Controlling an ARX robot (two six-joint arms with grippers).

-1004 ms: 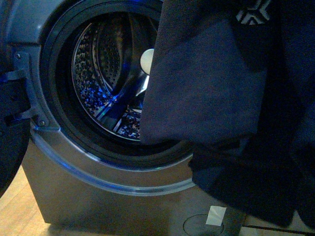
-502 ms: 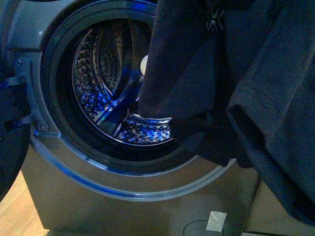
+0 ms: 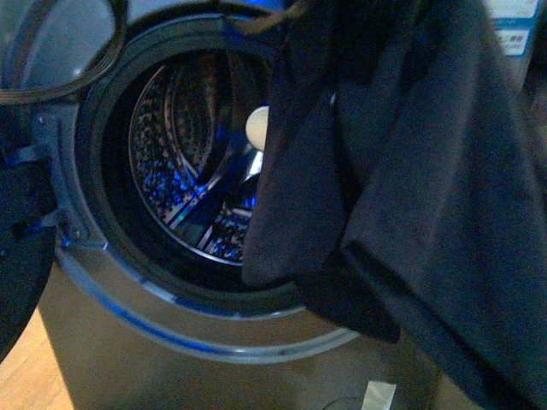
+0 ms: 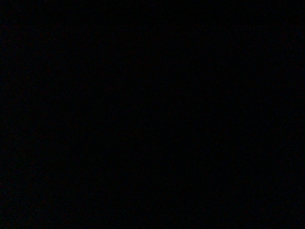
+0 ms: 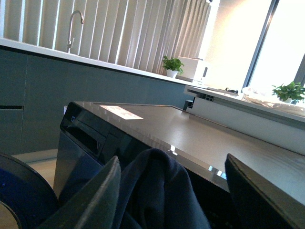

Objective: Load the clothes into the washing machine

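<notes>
One dark navy soft fabric garment [image 3: 402, 171] hangs at three o'clock over the dark grey metallic front-loading washing machine [image 3: 171, 333] mouth. The right gripper [image 5: 172, 162] has its fingers apart, with cloth seemingly draped between them. Left wrist view is dark.

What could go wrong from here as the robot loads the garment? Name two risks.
The clothes hang across the right side of the mouth of the washing machine, lowest fold over the black seal; it may catch there or trail outside. The right gripper has its jaws wide apart around cloth, which could slip off.
</notes>
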